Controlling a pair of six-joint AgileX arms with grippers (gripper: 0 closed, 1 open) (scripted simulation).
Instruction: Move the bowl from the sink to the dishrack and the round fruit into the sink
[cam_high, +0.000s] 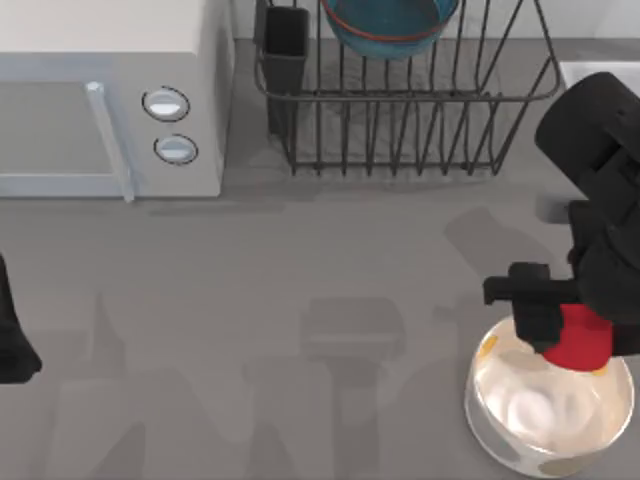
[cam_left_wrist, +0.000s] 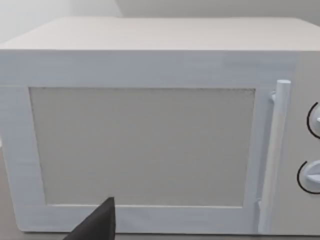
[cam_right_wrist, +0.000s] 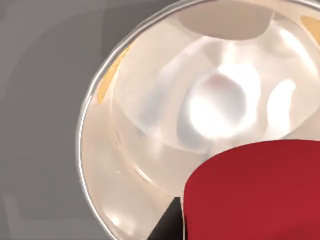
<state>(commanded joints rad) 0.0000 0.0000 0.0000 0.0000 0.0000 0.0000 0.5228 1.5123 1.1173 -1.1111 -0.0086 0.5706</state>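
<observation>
A: Right gripper (cam_high: 560, 335) sits near the bench's right edge, toward the front-right corner, its fingers closed around the round fruit (cam_high: 580, 338), which hangs just above the white bowl (cam_high: 548, 405). Can the second observer confirm the hold?

B: Confirmed from the top view: red fruit is at the dark fingers, over the white bowl's rim area. Right wrist view adds the close look, with the fruit (cam_right_wrist: 255, 192) large in front and the glossy bowl (cam_right_wrist: 150, 130) interior below it, orange spots on its wall.

A: Counts?

B: One round fruit. Two bowls: one white, one teal-blue. The bowl (cam_high: 390, 25) with the orange-red band rests in the dishrack (cam_high: 400, 130) at the back edge of the bench. One dishrack, one black cutlery cup (cam_high: 287, 40) at its left end. One microwave (cam_high: 110, 95) at the back-left corner, two dials.

A: Sink?

B: A pale rim (cam_high: 598, 70) shows at the right edge, behind the right arm; mostly covered.

A: Left arm?

B: Parked at the left edge (cam_high: 15, 340). Its finger spread cannot be told. Left wrist view faces the microwave (cam_left_wrist: 150, 140) door and handle.
</observation>
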